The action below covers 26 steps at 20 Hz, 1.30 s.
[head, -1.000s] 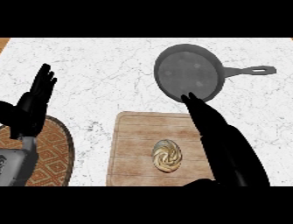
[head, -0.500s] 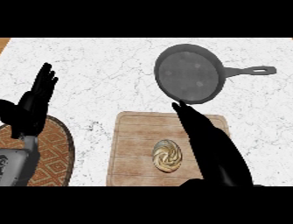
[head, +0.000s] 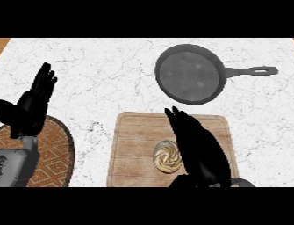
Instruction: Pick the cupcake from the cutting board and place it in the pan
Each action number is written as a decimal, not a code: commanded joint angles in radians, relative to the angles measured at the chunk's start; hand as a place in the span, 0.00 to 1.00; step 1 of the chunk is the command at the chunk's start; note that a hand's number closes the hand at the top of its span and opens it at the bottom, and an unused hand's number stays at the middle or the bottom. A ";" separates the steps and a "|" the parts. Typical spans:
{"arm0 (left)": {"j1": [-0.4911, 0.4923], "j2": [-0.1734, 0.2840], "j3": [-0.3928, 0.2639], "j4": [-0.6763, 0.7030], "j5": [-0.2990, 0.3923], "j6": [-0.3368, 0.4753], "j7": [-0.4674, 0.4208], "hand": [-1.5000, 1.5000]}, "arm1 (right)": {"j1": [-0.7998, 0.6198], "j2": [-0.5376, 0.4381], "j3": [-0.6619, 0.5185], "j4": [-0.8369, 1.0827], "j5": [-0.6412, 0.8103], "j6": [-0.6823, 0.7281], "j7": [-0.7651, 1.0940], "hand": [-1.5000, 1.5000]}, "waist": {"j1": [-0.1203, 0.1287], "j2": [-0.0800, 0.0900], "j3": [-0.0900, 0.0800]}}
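right hand (head: 198,149), fingers straight, has drawn back from pan (head: 189,79) to beside cupcake (head: 168,157) on board (head: 133,149). left hand (head: 29,107) spread, unmoved. white marble counter (head: 97,66).

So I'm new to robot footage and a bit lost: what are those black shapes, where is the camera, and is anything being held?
The camera sits at the robot's head, looking steeply down at a marble counter. The black shapes are its two hands on grey forearms. The left robot hand rests open, fingers up, at the view's left, above a patterned mat. The right robot hand stretches open over the cutting board, beside the cupcake. A grey pan lies farther back. Nothing is held yet.
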 commanded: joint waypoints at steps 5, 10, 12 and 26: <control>-0.008 -0.013 0.007 -0.028 -0.005 0.003 0.037 0.50 | -0.053 0.069 0.018 0.093 0.013 0.147 0.179 0.00 | 0.002 -0.001 0.000; -0.048 0.005 0.039 0.006 0.005 -0.039 0.048 0.50 | -0.050 0.087 -0.045 0.113 0.005 0.171 0.126 0.00 | -0.003 0.001 0.000; 0.006 -0.036 0.018 0.004 -0.031 -0.005 -0.014 0.50 | -0.002 0.135 0.047 0.160 0.094 0.100 0.120 0.00 | -0.002 0.000 0.000; 0.017 -0.057 0.040 0.021 -0.060 -0.046 -0.038 0.50 | 0.010 0.188 -0.086 0.312 0.110 0.217 0.003 0.00 | -0.002 0.000 0.001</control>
